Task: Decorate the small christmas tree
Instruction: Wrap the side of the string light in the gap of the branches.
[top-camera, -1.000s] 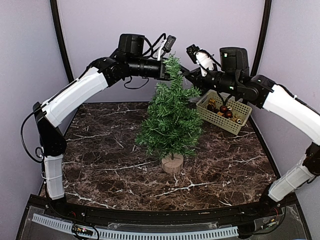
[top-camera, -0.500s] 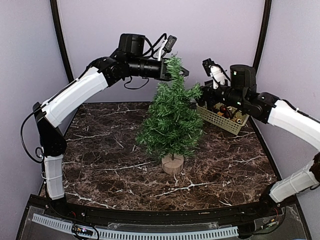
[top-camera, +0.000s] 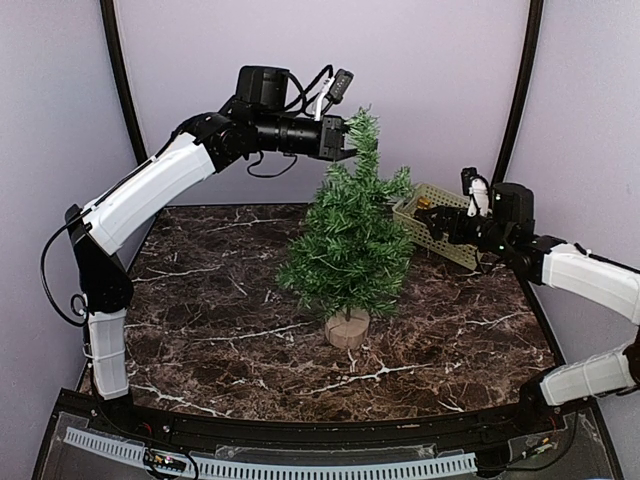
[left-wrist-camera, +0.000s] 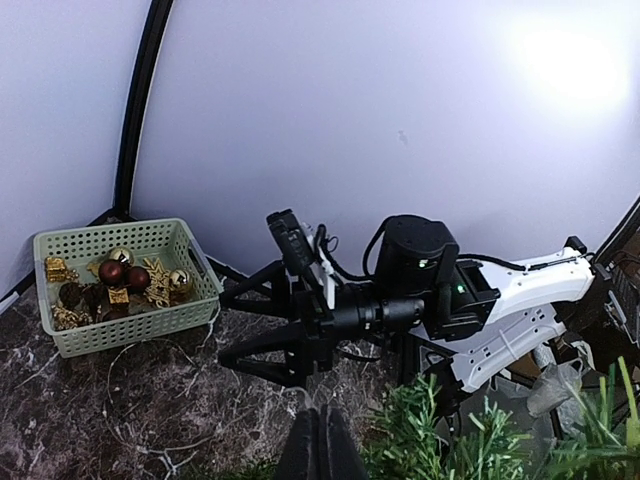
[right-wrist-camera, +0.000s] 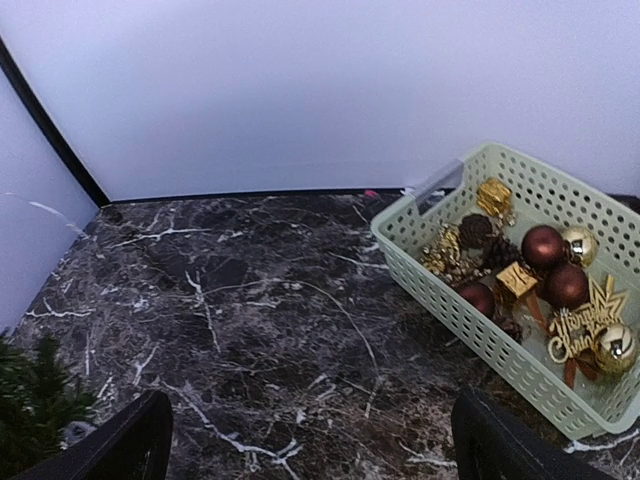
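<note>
Top view: my left gripper (top-camera: 348, 143) clenched at the tip of the small christmas tree (top-camera: 350, 240), at centre. Left wrist: needles (left-wrist-camera: 430, 440) just right. Right wrist: my right gripper (right-wrist-camera: 310, 430) gapes near the ornament basket (right-wrist-camera: 480, 330), far right. Snagged needles could topple the tree.

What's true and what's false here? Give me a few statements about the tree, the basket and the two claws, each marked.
1. The right gripper is wide open and holds nothing. True.
2. The basket is empty. False: it holds baubles and gold ornaments.
3. The left gripper is shut, up by the top of the tree. True.
4. The tree lies on its side. False: it stands on its round wooden base.
</note>
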